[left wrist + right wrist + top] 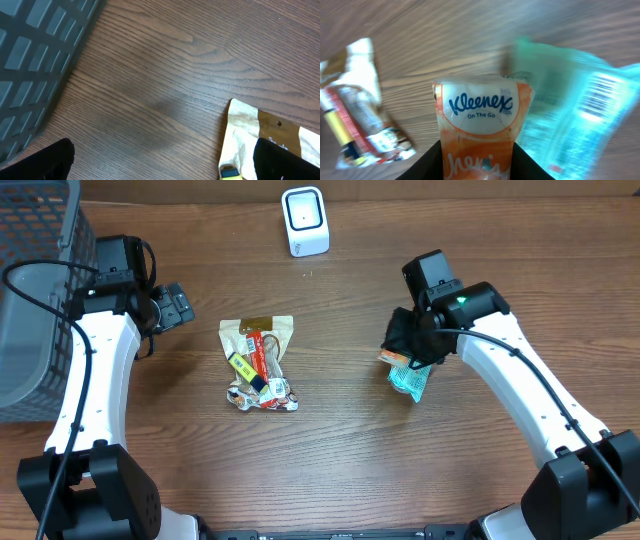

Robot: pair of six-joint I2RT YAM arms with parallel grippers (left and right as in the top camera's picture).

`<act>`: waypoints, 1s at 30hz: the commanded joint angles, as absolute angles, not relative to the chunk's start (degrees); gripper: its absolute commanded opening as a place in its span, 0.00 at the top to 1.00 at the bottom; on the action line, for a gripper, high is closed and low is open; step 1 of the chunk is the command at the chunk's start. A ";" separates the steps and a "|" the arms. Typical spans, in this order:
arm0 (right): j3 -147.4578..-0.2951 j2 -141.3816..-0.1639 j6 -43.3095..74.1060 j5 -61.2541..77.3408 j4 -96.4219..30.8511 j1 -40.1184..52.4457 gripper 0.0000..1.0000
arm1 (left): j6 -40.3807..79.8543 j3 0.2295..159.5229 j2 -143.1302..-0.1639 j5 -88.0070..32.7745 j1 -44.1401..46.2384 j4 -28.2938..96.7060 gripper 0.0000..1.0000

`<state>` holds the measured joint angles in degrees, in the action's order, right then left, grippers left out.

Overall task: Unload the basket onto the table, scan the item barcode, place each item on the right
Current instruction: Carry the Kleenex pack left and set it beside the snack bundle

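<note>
Right tool (408, 345) grasping an orange tissue pack (479, 120), one finger pressed to each side, over the right part of the wooden worktop (350, 440). A teal packet (410, 382) bearing a barcode lies just beside the pack. Left tool (176, 306) fully released, holding nothing, near a grey basket (30, 290). A pile of snack packets (258, 365) lies between the arms. The white scanner (304, 221) stands at the far edge, well apart from the pack.

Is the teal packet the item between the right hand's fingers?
No: the orange Kleenex pack sits between the fingers of the right hand, with the teal packet off to one side.
</note>
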<state>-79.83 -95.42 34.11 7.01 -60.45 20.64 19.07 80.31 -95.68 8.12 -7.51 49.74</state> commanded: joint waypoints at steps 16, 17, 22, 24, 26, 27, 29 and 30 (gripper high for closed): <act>-81.43 -102.32 32.97 14.37 -42.41 35.48 0.67 | 17.98 81.12 -94.76 7.86 -7.49 49.65 0.00; -81.43 -103.28 32.97 15.64 -41.12 36.07 0.67 | 17.98 81.12 -94.76 7.88 -7.49 49.65 0.00; -81.43 -106.78 32.95 19.75 -36.64 37.41 0.67 | 17.98 81.12 -94.76 7.86 -7.49 49.65 0.00; -81.43 -107.81 32.95 22.15 -35.62 37.39 0.68 | 17.98 81.12 -94.76 7.86 -7.49 49.65 0.00; -81.41 -108.86 32.73 24.77 -34.28 37.39 0.68 | 17.98 81.12 -94.76 7.88 -7.49 49.65 0.00; -81.41 -109.51 32.73 25.78 -33.58 37.39 0.68 | 17.98 81.12 -94.76 7.88 -7.49 49.65 0.00; -81.41 -110.61 32.75 26.26 -32.97 37.41 0.68 | 17.98 81.12 -94.76 7.86 -7.49 49.65 0.00; -81.38 -111.26 32.73 26.26 -32.84 37.39 0.68 | 17.98 81.12 -94.76 7.86 -7.49 49.65 0.00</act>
<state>-79.94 -109.49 32.99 23.27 -33.41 37.32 19.07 80.31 -95.68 8.12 -7.51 49.76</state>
